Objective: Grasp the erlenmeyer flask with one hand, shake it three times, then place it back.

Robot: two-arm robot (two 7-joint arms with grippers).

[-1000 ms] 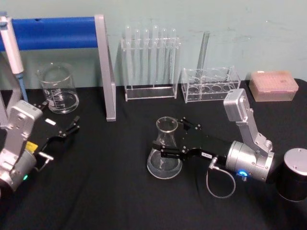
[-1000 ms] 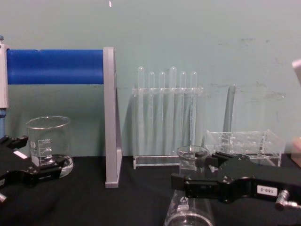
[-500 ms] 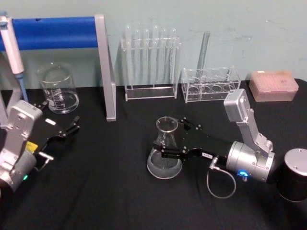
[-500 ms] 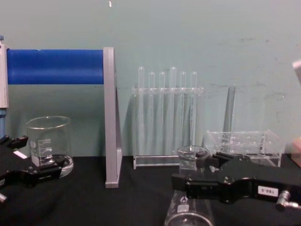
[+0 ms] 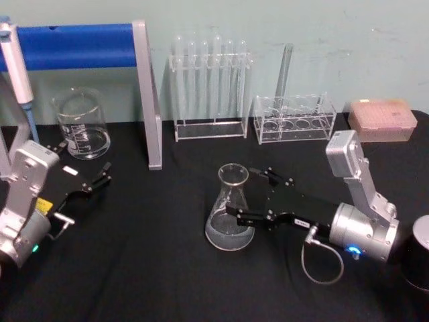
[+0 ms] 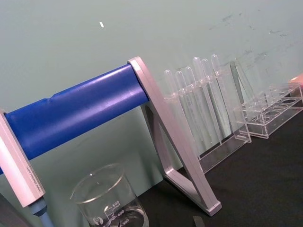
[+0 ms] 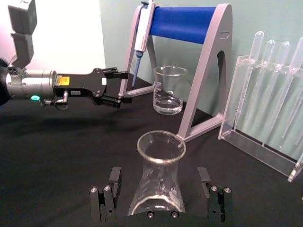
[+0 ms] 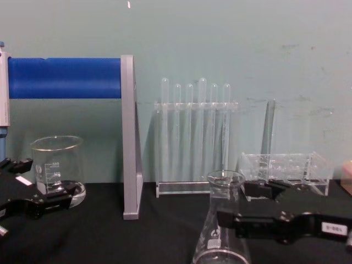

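The erlenmeyer flask (image 5: 230, 209) stands upright on the black table, clear glass with a small white mark (image 8: 221, 228). My right gripper (image 5: 244, 192) lies low just to its right, open. Its two black jaws reach to either side of the flask's upper part with gaps on both sides, as the right wrist view shows around the flask (image 7: 158, 175) and right gripper (image 7: 159, 174). In the chest view the right gripper (image 8: 234, 204) sits beside the flask's neck. My left gripper (image 5: 102, 176) rests open at the far left, near the beaker.
A glass beaker (image 5: 82, 124) stands back left under a blue-barred pipette stand (image 5: 74, 45). A test tube rack (image 5: 209, 87), a second clear rack (image 5: 293, 117) and a pink tip box (image 5: 382, 119) line the back. A black cylinder (image 5: 421, 258) sits at the right edge.
My right gripper has stayed open and drawn back to the right; its jaws now stand apart from the glass. The flask stays put. The left arm has not moved.
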